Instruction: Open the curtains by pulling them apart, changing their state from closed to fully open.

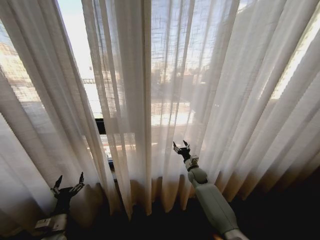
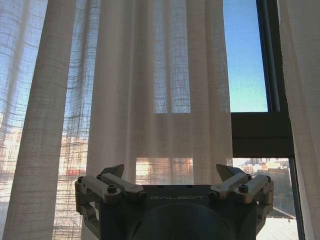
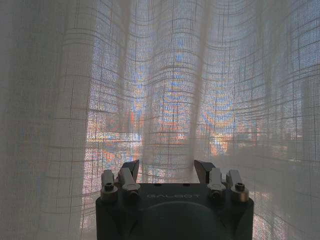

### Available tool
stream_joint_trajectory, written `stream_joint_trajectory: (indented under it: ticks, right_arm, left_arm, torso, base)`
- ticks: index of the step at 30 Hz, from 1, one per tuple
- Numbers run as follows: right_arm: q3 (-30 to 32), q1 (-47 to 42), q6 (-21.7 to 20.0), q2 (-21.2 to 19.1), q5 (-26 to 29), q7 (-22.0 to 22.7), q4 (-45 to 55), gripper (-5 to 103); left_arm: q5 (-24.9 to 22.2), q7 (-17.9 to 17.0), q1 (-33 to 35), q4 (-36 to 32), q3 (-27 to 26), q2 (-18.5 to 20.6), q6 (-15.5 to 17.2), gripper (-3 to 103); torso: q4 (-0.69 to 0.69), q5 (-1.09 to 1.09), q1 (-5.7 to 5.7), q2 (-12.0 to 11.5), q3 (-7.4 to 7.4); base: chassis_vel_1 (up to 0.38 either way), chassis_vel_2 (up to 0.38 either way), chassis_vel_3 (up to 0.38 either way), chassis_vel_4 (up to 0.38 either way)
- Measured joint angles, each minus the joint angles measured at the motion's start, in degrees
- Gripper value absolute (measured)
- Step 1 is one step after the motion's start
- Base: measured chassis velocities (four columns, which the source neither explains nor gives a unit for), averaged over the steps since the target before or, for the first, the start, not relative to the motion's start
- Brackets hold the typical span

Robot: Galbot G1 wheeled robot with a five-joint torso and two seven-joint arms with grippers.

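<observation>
sheer white pleated curtains (image 1: 165, 90) hang ahead; right gripper (image 1: 181, 147), fingers wide, should pinch one fold; left gripper (image 1: 68, 185) waits open, low.

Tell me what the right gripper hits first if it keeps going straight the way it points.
Most likely the sheer curtains: the right gripper, open, points straight at the pleated fabric close ahead, nothing between them. The exact gap is unclear.
</observation>
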Motion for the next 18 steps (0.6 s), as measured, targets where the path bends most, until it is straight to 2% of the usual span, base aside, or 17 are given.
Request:
stream_joint_trajectory:
  ticks: [3, 5, 8, 9, 12, 14, 17, 18]
  right_arm:
    - [0.0, 0.1, 0.2, 0.3, -0.4, -0.1, -0.2, 51]
    - [0.0, 0.1, 0.2, 0.3, -0.4, -0.2, -0.2, 51]
    - [0.1, 0.1, 0.4, 0.4, -0.6, -0.3, -0.4, 34]
    - [0.1, 0.1, 0.4, 0.4, -0.6, -0.3, -0.4, 34]
    - [0.3, 0.0, 0.5, 0.4, -0.7, -0.4, -0.4, 18]
    - [0.3, -0.1, 0.6, 0.4, -0.8, -0.4, -0.4, 18]
    - [0.5, -0.4, 0.7, 0.4, -0.9, -0.5, -0.4, 1]
    - [0.6, -0.5, 0.7, 0.4, -0.9, -0.4, -0.4, 1]
  left_arm:
    - [0.0, 0.0, 0.0, 0.0, 0.0, 0.0, 0.0, 100]
    - [0.0, 0.0, 0.0, 0.0, 0.0, 0.0, 0.0, 100]
    - [0.0, 0.0, 0.0, 0.0, 0.0, 0.0, 0.0, 100]
    - [0.0, 0.0, 0.0, 0.0, 0.0, 0.0, 0.0, 100]
    - [0.0, 0.0, 0.0, 0.0, 0.0, 0.0, 0.0, 100]
    - [0.0, 0.0, 0.0, 0.0, 0.0, 0.0, 0.0, 100]
    - [0.0, 0.0, 0.0, 0.0, 0.0, 0.0, 0.0, 100]
    - [0.0, 0.0, 0.0, 0.0, 0.0, 0.0, 0.0, 100]
  torso:
    - [0.00, 0.00, 0.00, 0.0, 0.00]
    - [0.00, 0.00, 0.00, 0.0, 0.00]
    - [0.00, 0.00, 0.00, 0.0, -0.01]
    - [0.00, 0.00, 0.00, 0.0, -0.01]
    - [0.00, 0.00, 0.00, 0.0, 0.00]
    - [0.00, 0.00, 0.00, 0.0, 0.00]
    - [0.00, 0.00, 0.00, 0.0, -0.01]
    - [0.00, 0.00, 0.00, 0.0, -0.01]
  base:
    - [0.000, 0.000, 0.000, 0.000]
    - [0.000, 0.000, 0.000, 0.000]
    - [0.000, 0.000, 0.000, 0.000]
    - [0.000, 0.000, 0.000, 0.000]
    - [0.000, 0.000, 0.000, 0.000]
    - [0.000, 0.000, 0.000, 0.000]
    - [0.000, 0.000, 0.000, 0.000]
    - [0.000, 0.000, 0.000, 0.000]
